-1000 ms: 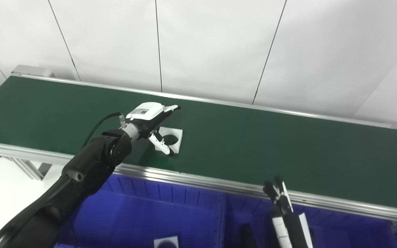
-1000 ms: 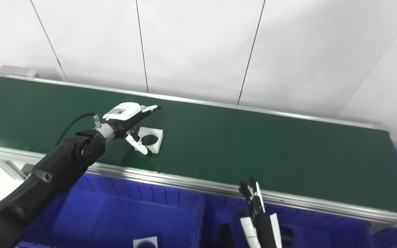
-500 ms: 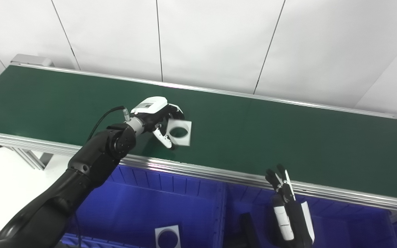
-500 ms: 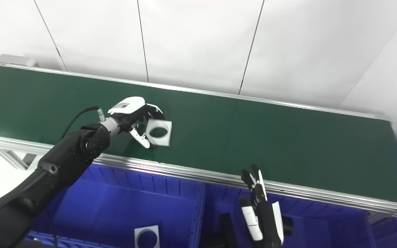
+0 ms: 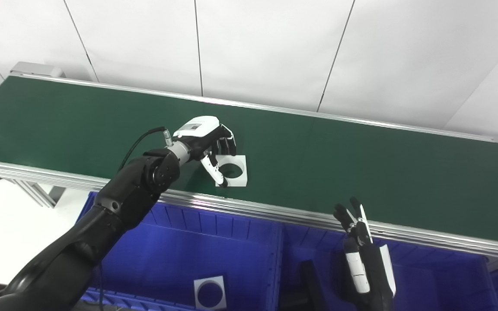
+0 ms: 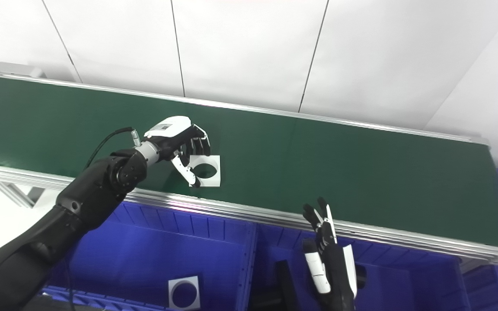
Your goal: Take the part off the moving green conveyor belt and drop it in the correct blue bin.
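The white square part with a round hole [image 5: 234, 171] is on the near half of the green conveyor belt [image 5: 361, 168]. My left hand [image 5: 208, 140] is at its left edge, fingers curled over the far-left corner and thumb along the near-left edge, pinching it. The part looks level, at or just above the belt. My right hand [image 5: 363, 250] is open, fingers straight and pointing up, low in front of the belt over the right blue bin [image 5: 439, 280]. The left blue bin [image 5: 167, 259] lies below my left arm.
The left bin holds another white square part with a hole [image 5: 209, 292]. A black object [image 5: 309, 280] stands by the wall between the bins. The belt's metal rail [image 5: 275, 214] runs between belt and bins. White wall panels stand behind the belt.
My left hand went from open beside the part to closed on its left edge; the part tipped up, then levelled and shifted right. The camera tilted, so the whole picture has shifted.
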Available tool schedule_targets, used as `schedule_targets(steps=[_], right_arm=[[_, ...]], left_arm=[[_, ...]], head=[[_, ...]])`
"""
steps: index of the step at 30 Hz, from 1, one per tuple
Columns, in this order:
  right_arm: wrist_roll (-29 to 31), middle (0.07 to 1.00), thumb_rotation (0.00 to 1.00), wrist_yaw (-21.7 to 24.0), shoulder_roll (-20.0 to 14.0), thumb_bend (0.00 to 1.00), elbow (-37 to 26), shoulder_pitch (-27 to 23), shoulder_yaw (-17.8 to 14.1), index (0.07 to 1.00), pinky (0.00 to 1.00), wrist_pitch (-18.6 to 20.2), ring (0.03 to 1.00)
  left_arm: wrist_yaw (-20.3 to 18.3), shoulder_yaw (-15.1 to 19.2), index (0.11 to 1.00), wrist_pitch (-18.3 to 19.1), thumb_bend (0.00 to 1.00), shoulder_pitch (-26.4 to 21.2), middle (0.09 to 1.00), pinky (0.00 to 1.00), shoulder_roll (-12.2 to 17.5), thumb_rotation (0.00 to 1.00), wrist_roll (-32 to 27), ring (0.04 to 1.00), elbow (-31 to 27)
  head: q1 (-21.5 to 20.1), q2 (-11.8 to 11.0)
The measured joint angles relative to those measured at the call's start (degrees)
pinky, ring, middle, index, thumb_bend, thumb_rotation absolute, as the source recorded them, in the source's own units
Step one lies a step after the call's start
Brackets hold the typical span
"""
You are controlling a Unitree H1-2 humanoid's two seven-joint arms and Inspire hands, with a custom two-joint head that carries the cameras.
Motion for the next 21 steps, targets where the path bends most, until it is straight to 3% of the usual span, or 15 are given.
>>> schedule_targets(steps=[4, 7, 14, 21], right_arm=[[-0.1, 0.907, 0.90, 0.0, 0.2, 0.72, 0.1, -0.2, 0.0, 1.000, 0.95, 0.0, 0.914], [0.0, 0.906, 0.90, 0.0, 0.4, 0.72, 0.4, -0.4, -0.1, 1.000, 0.95, 0.0, 0.914], [0.0, 0.914, 0.90, 0.0, 0.6, 0.73, 1.0, -0.6, 0.0, 1.000, 0.99, 0.0, 0.921], [-0.1, 0.913, 0.91, 0.0, 0.7, 0.73, 1.1, -0.5, 0.0, 1.000, 0.98, 0.0, 0.918]], left_arm=[[0.7, 1.5, 0.502, -0.6, 0.50, 0.3, 0.511, 0.42, 0.3, 0.00, -0.7, 0.417, -0.8], [2.7, 4.8, 0.485, -2.1, 0.50, 1.2, 0.523, 0.45, 0.4, 0.00, -3.2, 0.438, -3.0], [3.7, 9.8, 0.489, -4.0, 0.50, 3.0, 0.520, 0.47, 0.5, 0.00, -8.5, 0.438, -12.4], [3.2, 13.1, 0.501, -5.0, 0.50, 8.0, 0.505, 0.45, 0.4, 0.00, -13.4, 0.439, -23.1]], head=[[-0.4, -0.1], [-0.8, -0.2], [-1.3, 0.0], [-2.2, 0.5]])
